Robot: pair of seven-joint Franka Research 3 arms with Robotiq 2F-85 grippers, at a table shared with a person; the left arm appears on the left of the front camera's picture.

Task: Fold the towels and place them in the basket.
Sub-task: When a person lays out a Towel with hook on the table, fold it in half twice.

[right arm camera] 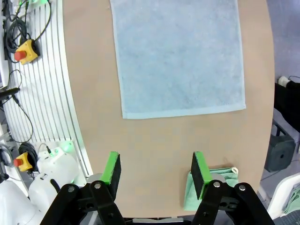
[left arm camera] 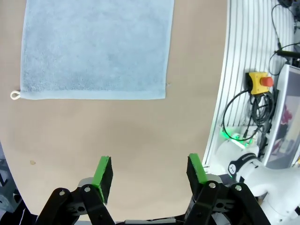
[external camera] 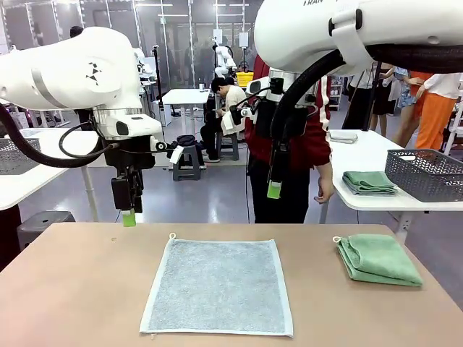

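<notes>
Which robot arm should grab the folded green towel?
Probably the right. The green towel lies on the table's right side, close by the open right tool. The left tool hangs left of the blue towel, so it would have to reach across.

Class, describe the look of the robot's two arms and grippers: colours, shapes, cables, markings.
Both arms are white with smooth rounded casings. The left arm carries a grey band and a small black logo; the right arm shows partial black lettering. Thick black cables loop down each. The left gripper and right gripper are black linkages with two green-padded fingers.
</notes>
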